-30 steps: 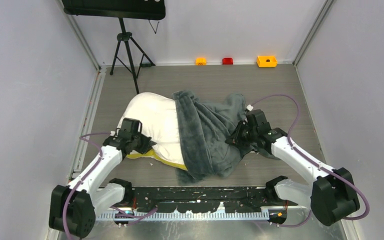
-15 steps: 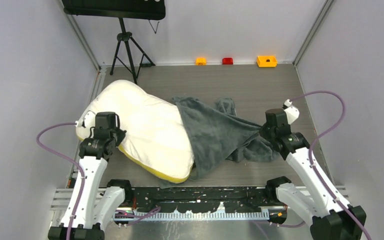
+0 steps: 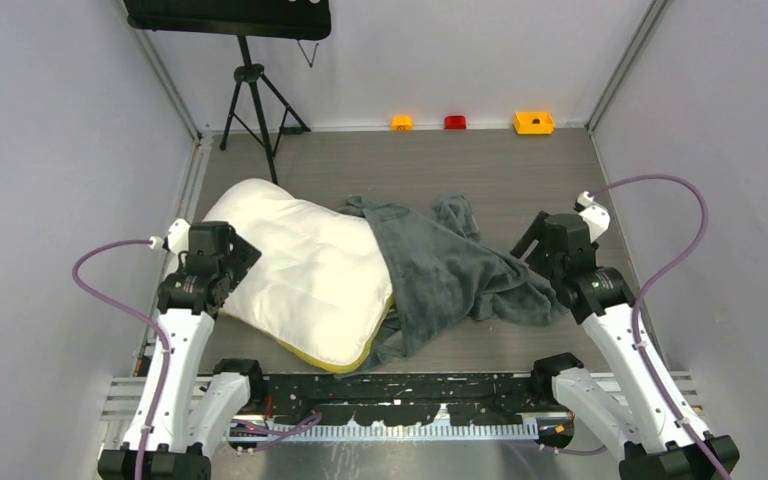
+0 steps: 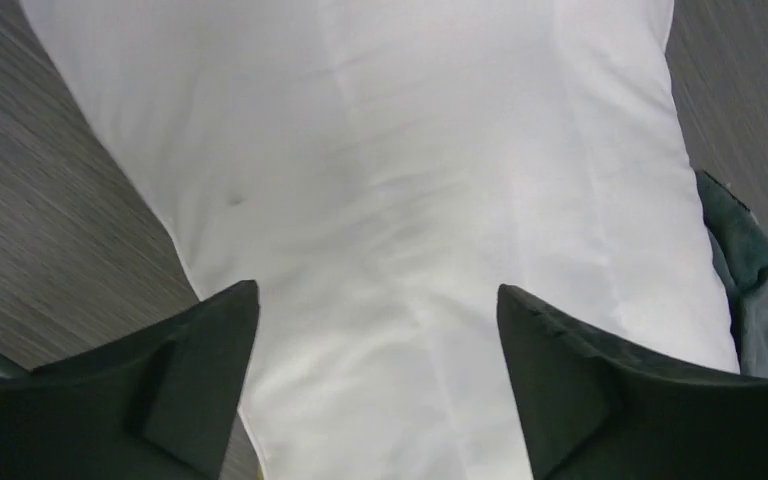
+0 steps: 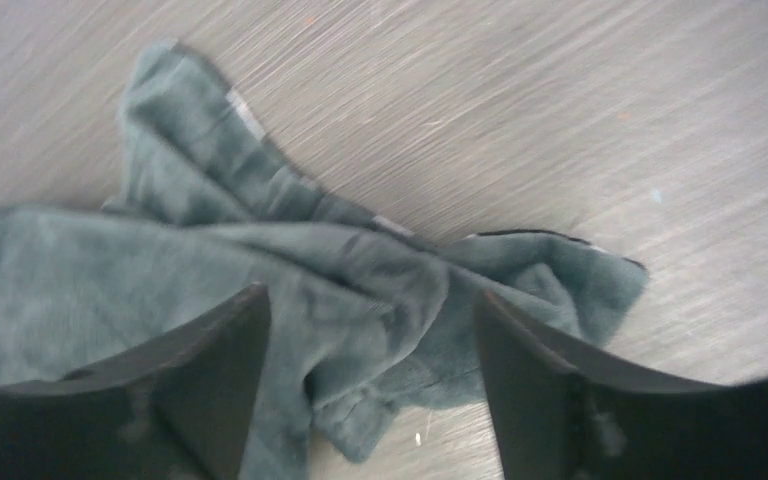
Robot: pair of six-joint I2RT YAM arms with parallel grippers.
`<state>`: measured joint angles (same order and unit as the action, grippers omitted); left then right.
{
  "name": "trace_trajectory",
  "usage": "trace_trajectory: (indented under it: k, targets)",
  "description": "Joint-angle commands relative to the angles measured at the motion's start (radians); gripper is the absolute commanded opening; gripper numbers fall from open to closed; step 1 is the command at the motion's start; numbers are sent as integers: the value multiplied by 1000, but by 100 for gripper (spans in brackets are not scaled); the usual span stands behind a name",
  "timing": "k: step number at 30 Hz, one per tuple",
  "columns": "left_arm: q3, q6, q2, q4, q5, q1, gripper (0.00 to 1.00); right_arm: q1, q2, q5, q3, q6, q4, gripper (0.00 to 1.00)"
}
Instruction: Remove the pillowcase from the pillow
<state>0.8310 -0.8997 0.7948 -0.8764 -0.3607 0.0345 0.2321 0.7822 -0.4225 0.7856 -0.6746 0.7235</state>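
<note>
Nearly done: the pillow (image 3: 300, 270) lies mostly bare on the desk (image 3: 460, 160), its right end maybe tucked in the pillowcase (image 3: 450, 270), hard to tell. Left tool (image 4: 377, 300) and right tool (image 5: 370, 300) are both spread wide, empty.

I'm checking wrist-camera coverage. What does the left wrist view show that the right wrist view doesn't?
Only the left wrist: the white pillow, beneath the open left gripper. Only the right wrist: the open right gripper above the pillowcase and its crumpled end, with no pillow. Both: grey pillowcase fabric, just a sliver at the left view's right edge, and the wood-grain table.
</note>
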Motion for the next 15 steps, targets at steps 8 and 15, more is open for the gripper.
trace_trajectory:
  k: [8, 15]
  targets:
    - [63, 64, 47, 160, 578, 8, 89, 44, 170, 681, 80, 131, -167, 90]
    - [200, 209, 226, 35, 370, 382, 89, 224, 375, 487, 127, 119, -84, 90]
